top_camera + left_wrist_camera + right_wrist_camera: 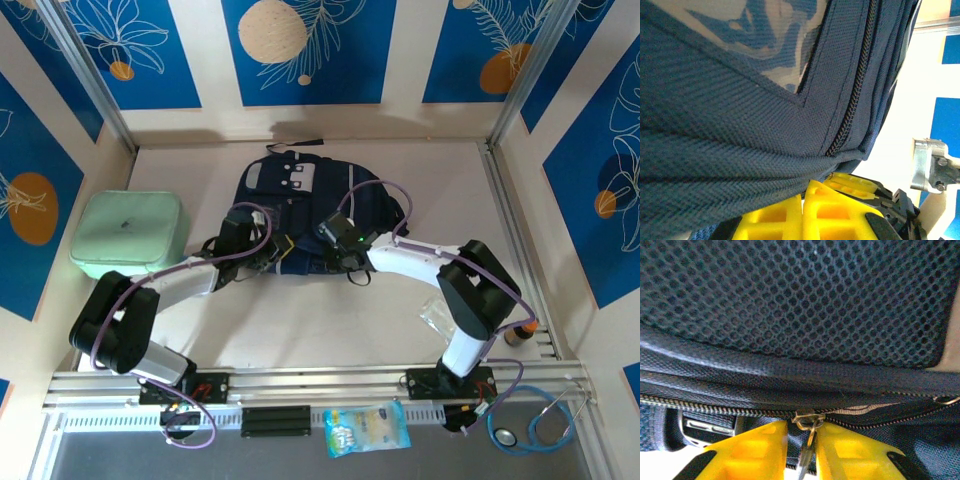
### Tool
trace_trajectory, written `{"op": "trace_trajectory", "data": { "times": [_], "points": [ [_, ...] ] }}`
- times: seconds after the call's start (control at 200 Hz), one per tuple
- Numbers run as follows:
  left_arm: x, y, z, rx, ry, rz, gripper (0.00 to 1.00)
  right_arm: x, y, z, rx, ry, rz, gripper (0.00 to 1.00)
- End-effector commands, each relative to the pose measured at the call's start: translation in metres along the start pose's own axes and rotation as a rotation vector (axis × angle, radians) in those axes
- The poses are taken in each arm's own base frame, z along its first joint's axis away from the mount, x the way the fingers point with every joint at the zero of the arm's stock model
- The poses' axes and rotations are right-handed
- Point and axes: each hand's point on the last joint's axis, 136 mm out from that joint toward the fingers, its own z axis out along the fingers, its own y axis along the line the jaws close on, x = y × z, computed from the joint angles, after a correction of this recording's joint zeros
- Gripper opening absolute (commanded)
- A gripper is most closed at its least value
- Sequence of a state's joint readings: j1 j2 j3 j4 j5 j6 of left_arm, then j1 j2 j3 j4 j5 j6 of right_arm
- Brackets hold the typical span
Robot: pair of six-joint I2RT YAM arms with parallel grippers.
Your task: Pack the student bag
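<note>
The right gripper (802, 432) is nearly closed, closing around the zipper pull (807, 452) at the lower edge of the student bag (300, 195). The left gripper (805, 192) is fully closed on a fold of bag fabric. Overhead, the bag lies upper centre; a mint case (128, 235) sits left, a snack packet (367, 428) bottom centre

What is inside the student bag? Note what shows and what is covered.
Nothing inside shows. The student bag presents navy fabric, mesh, a clear plastic window and a light grey patch; its zipper pull sits between the right gripper's closing fingers. Any contents are covered.
</note>
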State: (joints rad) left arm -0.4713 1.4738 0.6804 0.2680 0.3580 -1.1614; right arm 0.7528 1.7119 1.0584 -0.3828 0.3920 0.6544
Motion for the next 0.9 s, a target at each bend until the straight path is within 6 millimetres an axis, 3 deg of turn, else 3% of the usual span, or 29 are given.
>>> {"op": "trace_trajectory", "data": {
  "times": [0.0, 0.145, 0.32, 0.42, 0.52, 0.645, 0.83, 0.895],
  "points": [
    [-0.014, -0.012, -0.009, 0.027, -0.048, 0.044, 0.00, 0.001, -0.009, 0.003, 0.040, 0.018, 0.006, 0.16],
    [-0.021, -0.006, -0.012, 0.005, -0.070, 0.046, 0.00, -0.001, -0.037, -0.004, 0.147, -0.021, 0.051, 0.06],
    [-0.037, 0.015, -0.016, -0.050, -0.103, 0.038, 0.00, -0.005, -0.080, -0.017, 0.244, -0.064, 0.130, 0.02],
    [-0.045, 0.025, -0.017, -0.069, -0.115, 0.032, 0.00, -0.008, -0.088, -0.022, 0.249, -0.067, 0.131, 0.00],
    [-0.056, 0.031, -0.016, -0.081, -0.125, 0.035, 0.00, -0.020, -0.070, -0.029, 0.197, -0.090, 0.044, 0.00],
    [-0.068, 0.039, -0.018, -0.109, -0.143, 0.037, 0.00, -0.046, -0.025, -0.047, 0.058, -0.147, -0.070, 0.00],
    [-0.076, 0.052, -0.035, -0.164, -0.184, 0.027, 0.41, -0.070, 0.039, -0.071, -0.183, -0.175, -0.148, 0.00],
    [-0.075, 0.053, -0.044, -0.179, -0.197, 0.026, 0.49, -0.073, 0.055, -0.075, -0.238, -0.170, -0.162, 0.00]
  ]
}}
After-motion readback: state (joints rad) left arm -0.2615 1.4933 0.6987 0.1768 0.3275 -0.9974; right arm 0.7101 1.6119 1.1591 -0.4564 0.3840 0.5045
